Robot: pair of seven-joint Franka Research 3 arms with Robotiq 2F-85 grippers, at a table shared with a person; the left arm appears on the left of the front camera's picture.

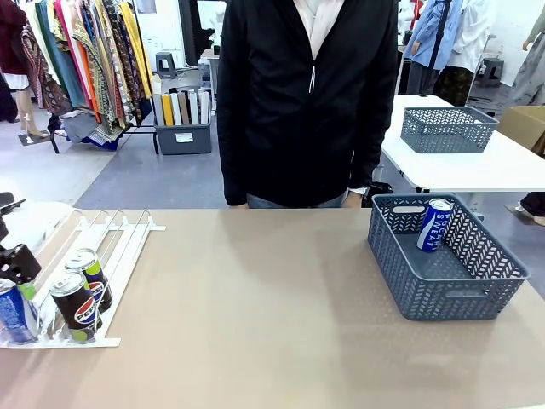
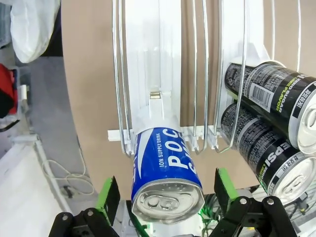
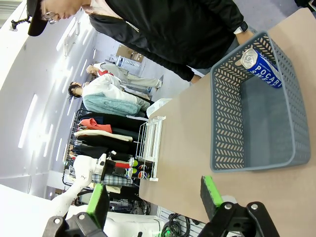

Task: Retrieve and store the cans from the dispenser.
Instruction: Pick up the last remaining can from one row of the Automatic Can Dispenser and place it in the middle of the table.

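The white dispenser (image 1: 119,234) slopes down toward the table's near left corner. At its low end stand a blue can (image 1: 12,312) and two black cans (image 1: 77,304) (image 1: 92,274). My left gripper (image 1: 21,285) is open around the blue can (image 2: 165,173), one green pad (image 2: 108,193) on each side with small gaps. The black cans (image 2: 274,96) (image 2: 269,155) lie in the neighbouring lane of the dispenser (image 2: 153,74). My right gripper (image 3: 154,197) hangs open and empty above the table, near the basket (image 3: 227,113). Another blue can (image 1: 434,224) (image 3: 261,66) leans inside it.
The dark grey mesh basket (image 1: 443,294) stands at the right of the table. A person in a black jacket (image 1: 306,102) stands at the far edge, hands down. A second basket (image 1: 447,129) sits on a white table behind. The table's middle is bare.
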